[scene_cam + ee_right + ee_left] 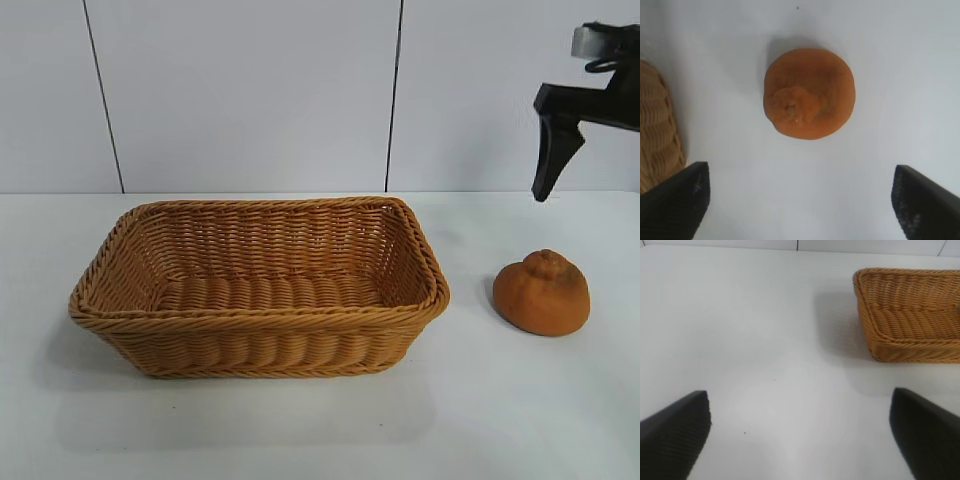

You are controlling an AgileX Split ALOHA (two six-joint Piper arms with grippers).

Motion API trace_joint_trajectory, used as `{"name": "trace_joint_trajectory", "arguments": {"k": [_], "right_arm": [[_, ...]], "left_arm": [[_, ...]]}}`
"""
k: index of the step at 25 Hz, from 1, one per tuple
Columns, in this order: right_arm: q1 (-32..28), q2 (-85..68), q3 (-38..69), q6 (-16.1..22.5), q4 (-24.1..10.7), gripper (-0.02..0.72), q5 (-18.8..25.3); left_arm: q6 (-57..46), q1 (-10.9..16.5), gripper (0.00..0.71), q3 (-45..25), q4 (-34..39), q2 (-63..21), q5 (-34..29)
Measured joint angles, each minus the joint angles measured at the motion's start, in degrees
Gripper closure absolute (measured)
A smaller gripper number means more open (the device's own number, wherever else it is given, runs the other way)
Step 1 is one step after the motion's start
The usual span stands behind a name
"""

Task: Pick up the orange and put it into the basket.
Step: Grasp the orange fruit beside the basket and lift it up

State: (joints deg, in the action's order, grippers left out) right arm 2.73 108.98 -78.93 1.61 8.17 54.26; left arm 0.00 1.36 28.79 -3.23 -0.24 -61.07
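The orange point(541, 293) sits on the white table to the right of the basket point(258, 320), apart from it, knobbly bump up. The basket is empty. My right gripper point(800, 170) is open and empty, hanging well above the orange point(809, 93), which lies ahead of its jaws. One of its black fingers point(553, 150) shows at the top right of the exterior view. My left gripper point(800, 395) is open and empty over bare table, with a corner of the basket point(910, 315) ahead and to one side. It is outside the exterior view.
The white table point(500, 420) runs back to a pale panelled wall point(250, 90). The basket's edge point(657, 130) also shows in the right wrist view, beside the orange.
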Motion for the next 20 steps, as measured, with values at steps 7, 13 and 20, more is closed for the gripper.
{"name": "trace_joint_trajectory", "arguments": {"k": [7, 13, 20], "right_arm": [[0.0, 9.29, 0.0, 0.0, 1.93, 0.026, -6.17], [0.0, 12.09, 0.0, 0.0, 1.94, 0.078, -6.61], [0.0, 11.05, -0.06, 0.0, 2.1, 0.668, -5.85]], "left_arm": [[0.0, 0.0, 0.017, 0.0, 0.0, 0.0, 0.0], [0.0, 0.0, 0.017, 0.0, 0.0, 0.0, 0.0], [0.0, 0.0, 0.017, 0.0, 0.0, 0.0, 0.0]]}}
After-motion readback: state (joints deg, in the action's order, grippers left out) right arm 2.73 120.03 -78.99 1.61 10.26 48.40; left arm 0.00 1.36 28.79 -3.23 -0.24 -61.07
